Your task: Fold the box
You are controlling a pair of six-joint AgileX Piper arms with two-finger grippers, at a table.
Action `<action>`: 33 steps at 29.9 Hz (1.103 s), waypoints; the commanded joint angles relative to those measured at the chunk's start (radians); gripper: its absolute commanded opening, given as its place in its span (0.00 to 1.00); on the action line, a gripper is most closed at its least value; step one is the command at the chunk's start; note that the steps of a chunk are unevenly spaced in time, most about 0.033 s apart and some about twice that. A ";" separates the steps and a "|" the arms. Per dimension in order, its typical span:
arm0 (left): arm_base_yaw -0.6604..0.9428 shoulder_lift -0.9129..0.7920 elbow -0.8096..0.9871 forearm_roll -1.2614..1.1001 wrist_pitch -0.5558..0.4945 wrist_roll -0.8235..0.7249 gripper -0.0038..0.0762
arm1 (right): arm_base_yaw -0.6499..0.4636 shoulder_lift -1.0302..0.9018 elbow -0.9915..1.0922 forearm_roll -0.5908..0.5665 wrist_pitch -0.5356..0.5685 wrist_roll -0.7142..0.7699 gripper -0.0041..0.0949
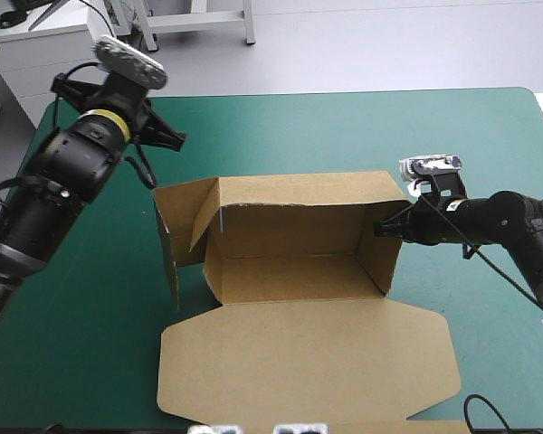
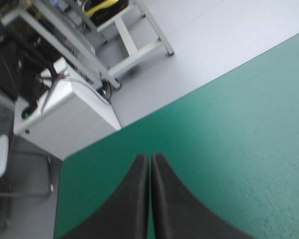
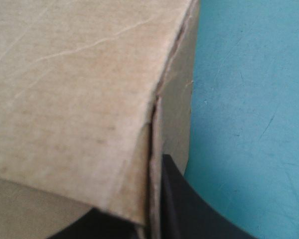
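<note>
The brown box (image 1: pixel 299 262) sits mid-tabletop (image 1: pixel 489 136) with its back and right walls up, the left flaps half raised and the lid flat toward the near edge. The right claw (image 1: pixel 381 229) is pinched almost closed on the right wall. The left claw (image 2: pixel 149 157) is closed on nothing, up over the far-left corner. The board looks light and stiff and probably bends only at the creases, so I'd grab wall edges.
</note>
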 commanded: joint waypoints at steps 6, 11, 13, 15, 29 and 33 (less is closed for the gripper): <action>0.302 -0.036 -0.034 -0.414 -0.030 0.168 0.04 | 0.000 0.018 -0.209 -0.063 0.231 0.138 0.04; 0.406 -0.036 0.023 -0.423 0.018 0.168 0.04 | 0.019 0.095 -0.258 -0.043 0.259 0.136 0.04; 0.443 -0.036 0.063 -0.450 0.039 0.179 0.04 | 0.034 0.125 -0.259 -0.053 0.242 0.136 0.04; 0.472 -0.036 0.103 -0.512 0.042 0.209 0.04 | 0.041 0.154 -0.259 -0.066 0.229 0.136 0.04; 0.488 -0.036 0.276 -0.538 0.036 0.242 0.04 | 0.050 0.300 -0.264 -0.072 -0.045 0.163 0.42; 0.488 -0.036 0.276 -0.534 0.038 0.242 0.04 | 0.050 0.298 -0.288 -0.080 -0.086 0.111 0.43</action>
